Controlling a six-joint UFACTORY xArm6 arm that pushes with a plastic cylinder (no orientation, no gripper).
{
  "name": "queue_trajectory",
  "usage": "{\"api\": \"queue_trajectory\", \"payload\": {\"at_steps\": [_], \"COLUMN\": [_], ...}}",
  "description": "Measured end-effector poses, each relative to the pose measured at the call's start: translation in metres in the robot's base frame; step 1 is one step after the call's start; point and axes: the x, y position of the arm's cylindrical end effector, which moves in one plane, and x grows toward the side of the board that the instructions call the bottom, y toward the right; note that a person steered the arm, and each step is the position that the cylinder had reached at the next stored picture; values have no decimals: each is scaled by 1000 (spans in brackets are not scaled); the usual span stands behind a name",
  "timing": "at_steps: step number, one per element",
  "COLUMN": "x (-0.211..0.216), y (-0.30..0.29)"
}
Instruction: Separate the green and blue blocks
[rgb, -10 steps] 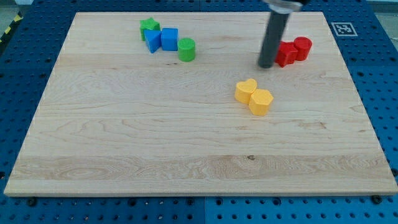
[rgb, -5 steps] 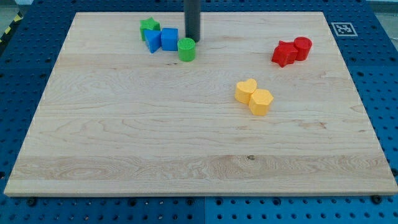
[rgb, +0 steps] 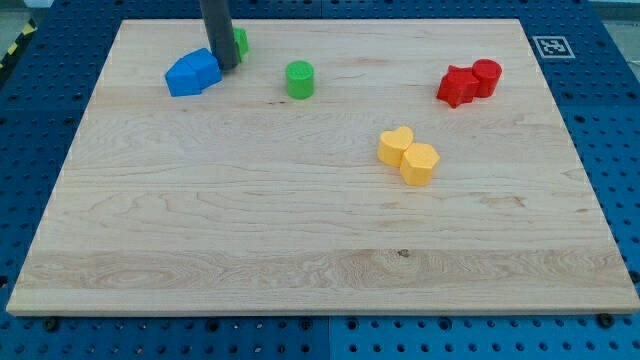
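— While my tip (rgb: 227, 67) is touching the two blue blocks (rgb: 193, 74), where is green sitting?
— Green cylinder (rgb: 299, 79) nearer; another green block (rgb: 241, 41) behind the rod. Keep pushing blue leftward, steadily; no hand showing.

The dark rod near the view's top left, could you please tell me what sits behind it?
A green block peeks out right of the rod; most of it is covered, so its shape is unclear. My tip touches the blue blocks.
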Motion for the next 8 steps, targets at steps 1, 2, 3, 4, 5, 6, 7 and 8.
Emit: {"api": "queue_trajectory", "payload": {"at_steps": [1,2,3,4,5,6,7,8], "x": [-4,-18,-57,-74,-70,-58,-34,-15], "y": [-16,-32,-49,-45,-29,-8,13,29]}}
